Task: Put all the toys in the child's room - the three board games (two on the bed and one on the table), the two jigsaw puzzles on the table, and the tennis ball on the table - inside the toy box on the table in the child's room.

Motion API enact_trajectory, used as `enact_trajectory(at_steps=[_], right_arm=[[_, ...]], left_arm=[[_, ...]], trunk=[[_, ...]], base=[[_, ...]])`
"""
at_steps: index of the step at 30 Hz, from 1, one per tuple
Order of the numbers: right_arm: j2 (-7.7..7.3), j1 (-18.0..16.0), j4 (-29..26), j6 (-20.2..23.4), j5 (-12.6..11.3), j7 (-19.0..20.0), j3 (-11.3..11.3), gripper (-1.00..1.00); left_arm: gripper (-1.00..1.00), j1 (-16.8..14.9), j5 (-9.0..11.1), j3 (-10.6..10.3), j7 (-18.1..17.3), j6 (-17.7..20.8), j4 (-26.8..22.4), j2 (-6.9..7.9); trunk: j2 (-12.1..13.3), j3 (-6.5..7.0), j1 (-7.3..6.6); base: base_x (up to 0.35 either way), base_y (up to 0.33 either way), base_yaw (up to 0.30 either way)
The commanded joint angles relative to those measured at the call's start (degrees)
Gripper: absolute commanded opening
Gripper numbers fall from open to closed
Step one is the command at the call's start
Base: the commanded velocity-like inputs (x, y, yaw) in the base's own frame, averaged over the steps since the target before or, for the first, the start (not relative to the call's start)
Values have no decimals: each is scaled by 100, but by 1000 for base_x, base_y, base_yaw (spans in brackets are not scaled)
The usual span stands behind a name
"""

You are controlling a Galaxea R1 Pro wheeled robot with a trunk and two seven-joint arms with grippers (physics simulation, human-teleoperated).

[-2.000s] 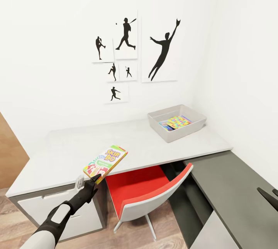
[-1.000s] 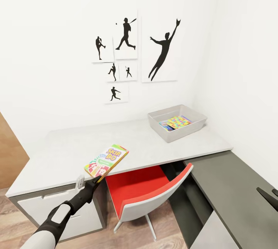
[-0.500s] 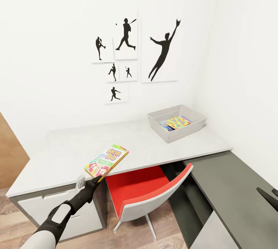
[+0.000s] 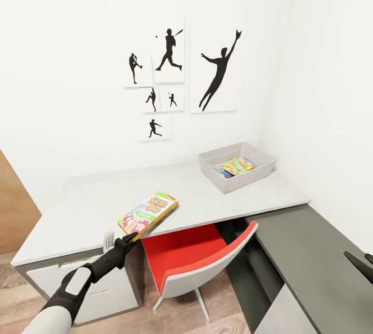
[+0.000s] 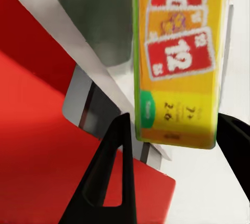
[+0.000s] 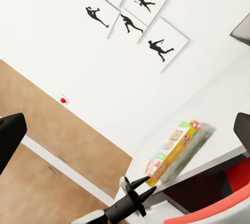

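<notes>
The left gripper (image 4: 129,237) is clamped on the near end of the Skip-Bo box (image 4: 149,212), which hangs over the front edge of the table (image 4: 88,204), above the red chair (image 4: 199,259). The toy box (image 4: 235,167) stands at the far right corner of the table, well apart from the Skip-Bo box and diagonally ahead of it — the box's long axis already points roughly toward that corner. The multicoloured jigsaw puzzle (image 4: 239,165) lies inside the toy box. The left arm is the nearer one. The right gripper (image 6: 125,130) has its fingers wide apart and holds nothing. Compared with a moment ago, the Skip-Bo box has advanced slightly toward the toy box — and the camera has shifted a little too.
</notes>
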Motion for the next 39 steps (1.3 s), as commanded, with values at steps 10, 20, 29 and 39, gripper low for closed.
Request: enact_trajectory(at_steps=[10,20,29,39], right_arm=[[-2,1,-2,34,-18,-8,2,100],[-2,1,6,31,-10,-18,1,100],[-2,1,7,31,-10,-18,1,100],[1,1,14,23,129,-84,20,100]], left_arm=[[-100,-4,-19,35,-17,719,-178,200],[-100,1,-19,-11,-13,1738,-914,320],[-100,50,-4,-324,-120,2271,-1892,597],[-100,48,-7,-1071,-1190,2271,-1979,1488]], trunk=[[398,174,-219],[799,354,-439],[1160,515,-637],[1561,695,-856]], base=[[0,0,0],[0,0,0],[0,0,0],[0,0,0]])
